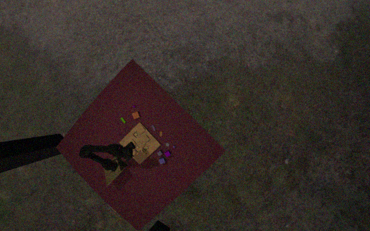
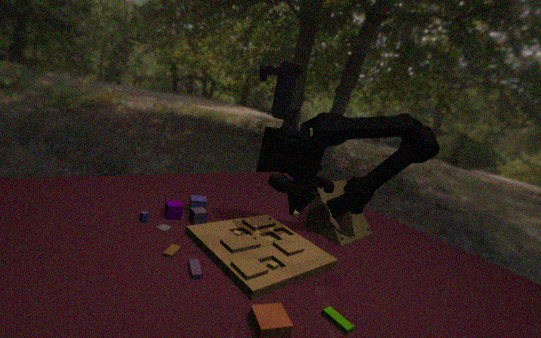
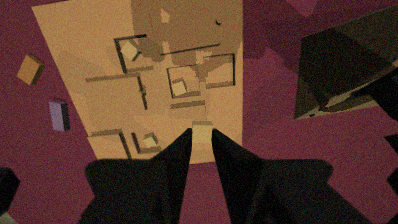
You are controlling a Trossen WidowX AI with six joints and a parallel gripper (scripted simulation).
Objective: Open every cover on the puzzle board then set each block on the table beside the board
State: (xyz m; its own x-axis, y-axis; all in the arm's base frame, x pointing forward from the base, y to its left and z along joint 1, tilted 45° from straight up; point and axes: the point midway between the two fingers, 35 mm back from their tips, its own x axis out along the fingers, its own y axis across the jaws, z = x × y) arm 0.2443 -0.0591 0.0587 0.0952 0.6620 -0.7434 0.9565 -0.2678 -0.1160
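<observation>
The tan puzzle board (image 1: 154,145) (image 2: 210,235) (image 3: 70,30) lies on the red table. Its covers are the same tan, and only dark edge lines set them apart from the board. In the wrist view, small tan blocks show in three square wells: one block (image 3: 130,50) at the upper left, another block (image 3: 179,88) near the middle and a third block (image 3: 150,141) at the lower left. A further well (image 3: 220,75) looks empty. My gripper (image 2: 296,212) (image 3: 201,132) is shut on a small tan block, held above the board's edge on the robot-base side.
Beside the board lie an orange block (image 1: 135,115) (image 2: 271,320), a green bar (image 1: 123,120) (image 2: 338,319), a purple cube (image 1: 167,154) (image 2: 174,210), a grey cube (image 2: 198,215), a lilac bar (image 2: 194,268) (image 3: 58,115) and a yellow piece (image 2: 172,250) (image 3: 30,69). The tan base stand (image 2: 342,236) is close behind.
</observation>
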